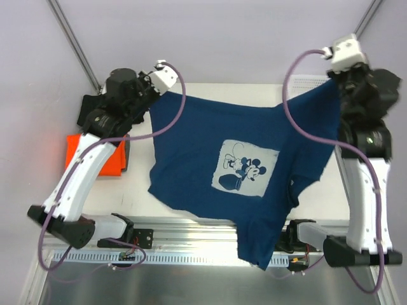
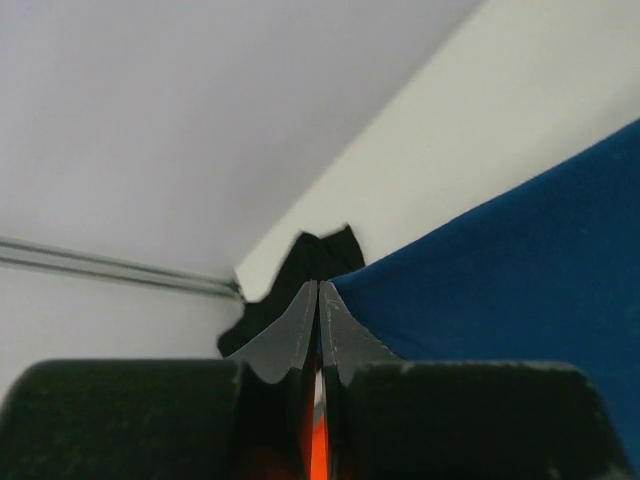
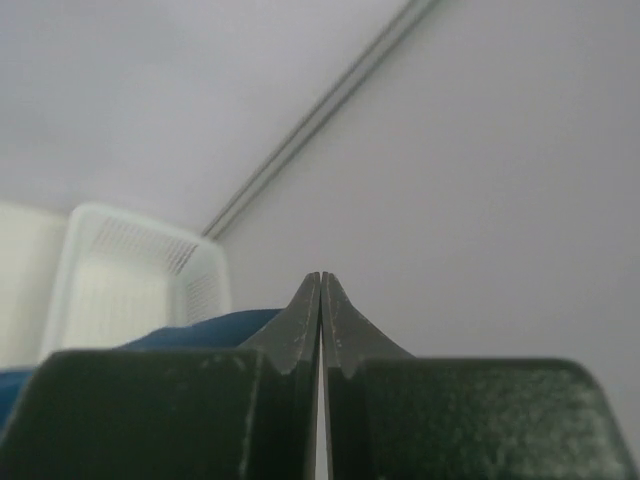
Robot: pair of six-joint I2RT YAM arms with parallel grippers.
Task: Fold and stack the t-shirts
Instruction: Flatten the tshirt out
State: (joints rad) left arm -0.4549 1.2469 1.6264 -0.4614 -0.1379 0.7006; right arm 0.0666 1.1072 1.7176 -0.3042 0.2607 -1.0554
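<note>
Navy blue t-shirt [image 1: 210, 146] is the biggest thing in your view. It is stretched wide across the white counter [image 1: 241, 92] between your two arms, with its far corners pulled up to the end effectors and its near part hanging over the counter's front edge onto the rail.

A white plastic lattice basket [image 3: 130, 270] stands at the far right corner, just behind the shirt's raised right corner. On the left side of the counter you have the orange t-shirt [image 1: 82, 155], lying flat beside the left arm and apart from the navy one. The black t-shirt [image 2: 325, 250] lies crumpled near the far left corner.

Your left end effector [image 2: 318, 290] is fully closed, its fingers pinching the navy shirt's left corner. Your right end effector [image 3: 321, 280] is likewise pressed closed. Blue cloth shows just below its fingers, and the top view shows the shirt's right corner drawn up to it.

Smallest is the white cartoon print [image 1: 248, 168], which faces up at the shirt's middle and is slightly tilted.
</note>
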